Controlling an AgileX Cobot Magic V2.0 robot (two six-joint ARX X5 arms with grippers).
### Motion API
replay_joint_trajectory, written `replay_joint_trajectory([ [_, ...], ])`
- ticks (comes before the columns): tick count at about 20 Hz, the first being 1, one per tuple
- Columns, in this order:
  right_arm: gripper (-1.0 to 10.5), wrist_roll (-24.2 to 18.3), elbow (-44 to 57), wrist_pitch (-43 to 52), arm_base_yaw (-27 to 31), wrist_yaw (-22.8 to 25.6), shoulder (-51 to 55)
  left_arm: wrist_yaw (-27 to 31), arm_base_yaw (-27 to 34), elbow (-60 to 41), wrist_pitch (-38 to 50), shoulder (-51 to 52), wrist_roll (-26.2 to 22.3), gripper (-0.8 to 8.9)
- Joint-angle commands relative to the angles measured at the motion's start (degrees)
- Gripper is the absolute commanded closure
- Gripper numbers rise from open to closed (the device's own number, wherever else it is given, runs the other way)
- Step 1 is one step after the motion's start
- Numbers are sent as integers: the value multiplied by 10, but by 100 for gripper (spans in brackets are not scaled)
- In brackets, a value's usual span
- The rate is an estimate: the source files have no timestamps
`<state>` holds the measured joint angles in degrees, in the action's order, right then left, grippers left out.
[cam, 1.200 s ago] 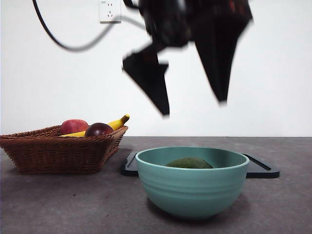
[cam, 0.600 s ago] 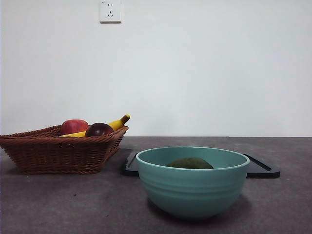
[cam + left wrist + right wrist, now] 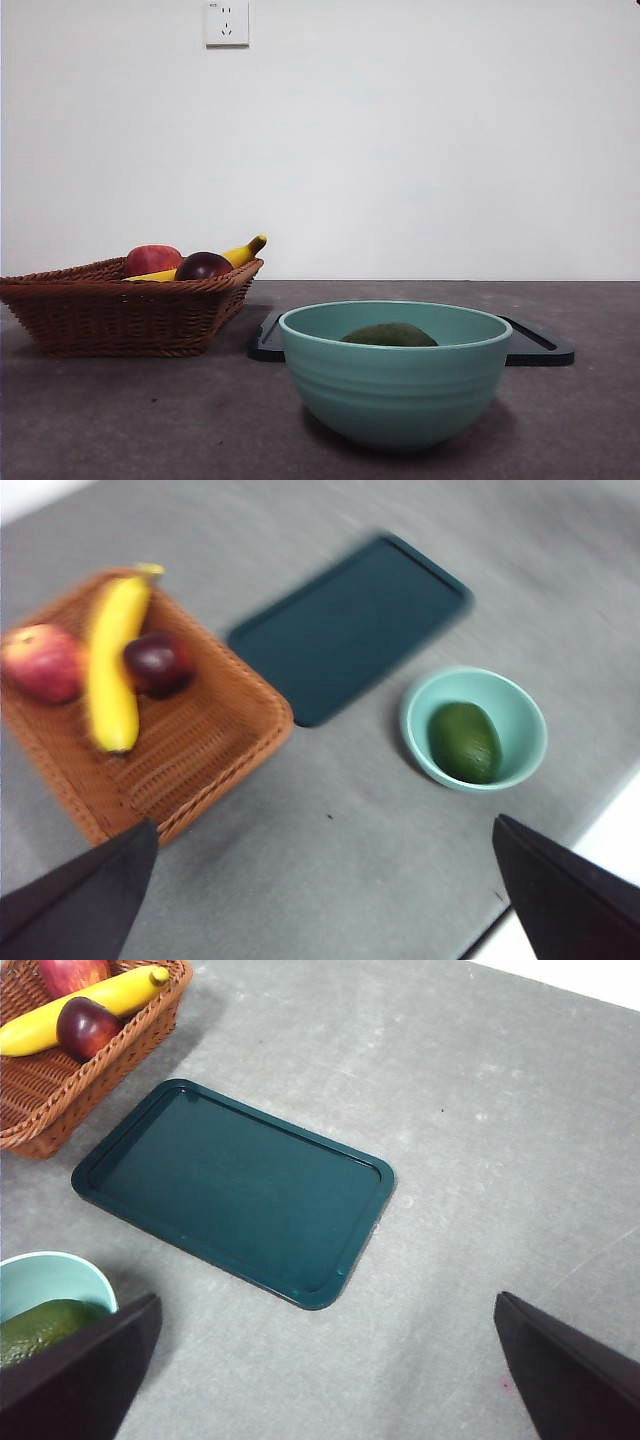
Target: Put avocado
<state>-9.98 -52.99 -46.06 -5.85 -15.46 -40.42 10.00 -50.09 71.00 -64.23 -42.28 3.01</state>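
Avocado (image 3: 389, 335) lay inside the teal bowl (image 3: 396, 385) in the front view, only its dark green top showing above the rim. Behind the bowl a dark tray (image 3: 540, 345) lay flat on the grey tabletop (image 3: 150, 420). Off to one side stood a wicker basket (image 3: 120, 310) holding a red apple (image 3: 150, 260), a dark maroon fruit (image 3: 203, 266) and a banana (image 3: 243, 251). No arm showed in this view.

From the left wrist, the left pincer (image 3: 320, 890) hung high above the tabletop, its jaws spread wide and holding nothing. Below it sat the bowl with the avocado (image 3: 465, 742) in it, the tray beside the bowl, and the basket beyond the tray.

From the right wrist, the right pincer (image 3: 320, 1370) also stood wide and empty, high over the tray (image 3: 235, 1188). The avocado (image 3: 45, 1328) peeked out in the bowl at the picture's edge.
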Motion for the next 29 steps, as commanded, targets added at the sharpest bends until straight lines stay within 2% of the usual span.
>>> replay_joint_trajectory([
  [1,136,10,-7,4,-1,-2,-3,3,-5,-63,49,95,35,126],
  [5,137,15,-7,1,-1,-10,-3,3,-4,-162,55,229,73,126],
  [8,137,33,-7,-3,-15,-44,-10,3,-4,-170,63,264,63,126],
  [11,138,83,-7,-12,-63,-56,-45,3,-4,-170,72,271,63,126],
  [15,138,123,-7,-12,-144,-55,-122,3,-4,-170,72,271,63,126],
  [19,199,160,-7,-10,-207,-23,-226,3,-4,-170,73,271,65,126],
  [22,205,176,-7,5,-241,-17,-295,3,-4,-170,73,271,65,126],
  [26,215,201,-7,22,-278,30,-369,3,-4,-170,73,271,65,126],
  [29,308,215,-7,28,-293,51,-409,3,-4,-170,73,271,65,126],
])
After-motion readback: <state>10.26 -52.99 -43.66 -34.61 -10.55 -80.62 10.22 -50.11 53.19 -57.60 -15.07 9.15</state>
